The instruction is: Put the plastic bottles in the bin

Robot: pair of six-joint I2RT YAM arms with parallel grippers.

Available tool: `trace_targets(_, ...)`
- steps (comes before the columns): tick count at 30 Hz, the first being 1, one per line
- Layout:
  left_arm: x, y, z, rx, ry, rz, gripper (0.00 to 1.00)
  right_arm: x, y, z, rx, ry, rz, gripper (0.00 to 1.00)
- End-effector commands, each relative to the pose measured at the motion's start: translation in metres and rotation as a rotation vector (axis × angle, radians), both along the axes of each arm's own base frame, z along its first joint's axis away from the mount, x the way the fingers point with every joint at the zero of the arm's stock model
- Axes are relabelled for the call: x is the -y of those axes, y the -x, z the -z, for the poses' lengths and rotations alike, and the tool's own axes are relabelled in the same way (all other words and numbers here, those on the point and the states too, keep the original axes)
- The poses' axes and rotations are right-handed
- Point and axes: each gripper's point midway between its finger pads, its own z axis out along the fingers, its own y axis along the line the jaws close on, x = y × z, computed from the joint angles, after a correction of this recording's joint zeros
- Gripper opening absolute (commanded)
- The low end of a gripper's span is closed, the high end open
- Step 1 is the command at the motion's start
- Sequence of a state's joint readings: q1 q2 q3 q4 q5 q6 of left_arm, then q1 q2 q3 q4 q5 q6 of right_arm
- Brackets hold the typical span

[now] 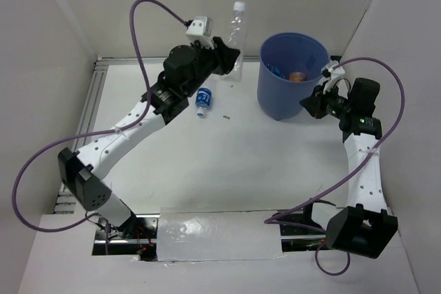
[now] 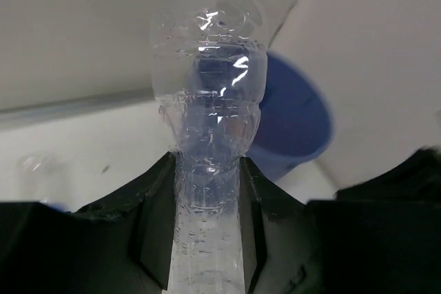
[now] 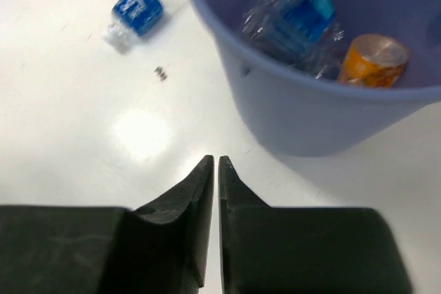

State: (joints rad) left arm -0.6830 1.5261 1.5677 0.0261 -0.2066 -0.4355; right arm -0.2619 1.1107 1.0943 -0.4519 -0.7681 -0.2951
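Blue bin (image 1: 282, 98) sits far right on table (image 1: 227, 163) w/ orange can (image 3: 372, 60) & blue-labelled bottles (image 3: 296, 15) inside; my left gripper (image 2: 207, 170) clamps clear bottle (image 2: 210, 67) upright, left of bin; right gripper (image 3: 215, 164) fingers together, empty, near bin wall; lone bottle (image 1: 202, 99) lies on table.

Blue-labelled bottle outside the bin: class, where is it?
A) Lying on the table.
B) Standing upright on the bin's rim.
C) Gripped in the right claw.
A: the blue-labelled bottle lies on its side on the table, left of the bin; the right claw is shut on nothing, and the left claw holds a clear bottle.
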Motion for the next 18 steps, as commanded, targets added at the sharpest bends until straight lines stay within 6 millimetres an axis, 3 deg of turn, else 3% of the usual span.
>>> trace_targets(1, 0.067, -0.011, -0.037, 0.133, 0.16, 0.138, 0.14, -0.013, 0.024, 0.009, 0.018, 0.017, -0.124, 0.21)
trace_targets(2, 0.082, -0.015, -0.043, 0.153, 0.187, 0.162, 0.14, -0.015, 0.027, 0.016, 0.008, 0.024, -0.143, 0.3)
trace_targets(3, 0.091, -0.014, -0.087, 0.224, 0.259, 0.178, 0.14, -0.017, 0.032, 0.016, 0.009, 0.03, -0.161, 0.42)
trace_targets(4, 0.108, -0.015, -0.091, 0.233, 0.271, 0.198, 0.14, -0.019, 0.039, 0.023, -0.019, 0.03, -0.169, 0.45)
trace_targets(5, 0.131, -0.034, -0.064, 0.207, 0.255, 0.191, 0.15, -0.021, 0.043, 0.03, -0.034, 0.025, -0.183, 0.46)
trace_targets(6, 0.134, -0.032, -0.097, 0.276, 0.32, 0.186, 0.19, -0.019, 0.047, 0.031, -0.034, 0.031, -0.176, 0.48)
trace_targets(7, 0.142, -0.035, -0.098, 0.288, 0.34, 0.176, 0.2, -0.021, 0.054, 0.034, -0.044, 0.035, -0.182, 0.48)
trace_targets(8, 0.158, -0.053, -0.072, 0.269, 0.326, 0.161, 0.23, -0.023, 0.059, 0.039, -0.045, 0.043, -0.2, 0.48)
trace_targets(9, 0.16, -0.05, -0.097, 0.311, 0.374, 0.155, 0.25, -0.023, 0.062, 0.04, -0.042, 0.044, -0.2, 0.48)
trace_targets(10, 0.163, -0.058, -0.092, 0.305, 0.375, 0.132, 0.29, -0.025, 0.067, 0.04, -0.052, 0.04, -0.2, 0.5)
trace_targets(11, 0.178, -0.072, -0.063, 0.282, 0.339, 0.129, 0.35, -0.025, 0.07, 0.045, -0.064, 0.042, -0.205, 0.5)
trace_targets(12, 0.175, -0.074, -0.074, 0.296, 0.358, 0.113, 0.48, -0.026, 0.071, 0.046, -0.055, 0.051, -0.209, 0.52)
trace_targets(13, 0.178, -0.079, -0.063, 0.277, 0.341, 0.104, 0.65, -0.026, 0.071, 0.046, -0.055, 0.051, -0.209, 0.54)
trace_targets(14, 0.179, -0.08, -0.058, 0.27, 0.335, 0.103, 0.82, -0.025, 0.072, 0.044, -0.046, 0.062, -0.201, 0.62)
trace_targets(15, 0.183, -0.083, -0.041, 0.245, 0.31, 0.103, 0.89, -0.025, 0.073, 0.048, -0.056, 0.058, -0.201, 0.67)
trace_targets(16, 0.182, -0.083, -0.038, 0.237, 0.303, 0.102, 0.96, -0.025, 0.072, 0.047, -0.046, 0.062, -0.201, 0.71)
trace_targets(17, 0.185, -0.083, -0.03, 0.226, 0.29, 0.111, 1.0, -0.025, 0.072, 0.047, -0.046, 0.062, -0.201, 0.73)
trace_targets(18, 0.177, -0.086, -0.034, 0.229, 0.291, 0.101, 1.0, -0.027, 0.074, 0.05, -0.052, 0.049, -0.213, 0.77)
